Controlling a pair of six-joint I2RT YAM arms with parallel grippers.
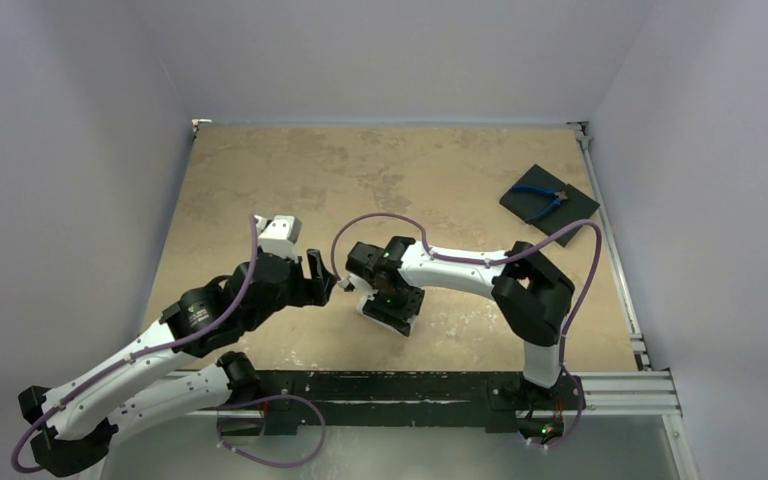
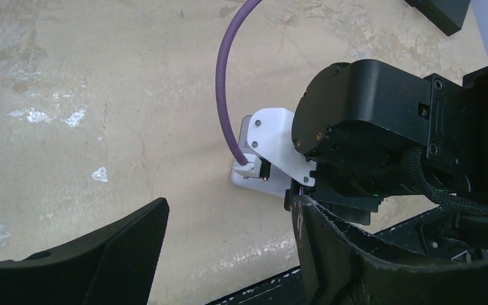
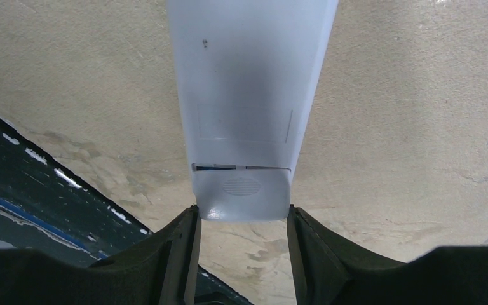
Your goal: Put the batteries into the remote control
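Only in the right wrist view is the remote control (image 3: pixel 248 95) seen clearly, back up, its end pinched by the right end effector (image 3: pixel 242 213). It may be resting on the surface (image 3: pixel 419 127). The left end effector (image 2: pixel 229 206) is spread wide, empty.

High overhead view, two close wrist views, all sharing tabletop (image 1: pixel 410 170)

remote control (image 3: pixel 248 95): far end cut off by the top edge, right wrist view | thin gap (image 3: pixel 241 168) across its back: too narrow to see inside | top view: remote control hidden under the right arm's wrist | left end effector (image 2: pixel 229 210): finger bases cut off at the bottom edge
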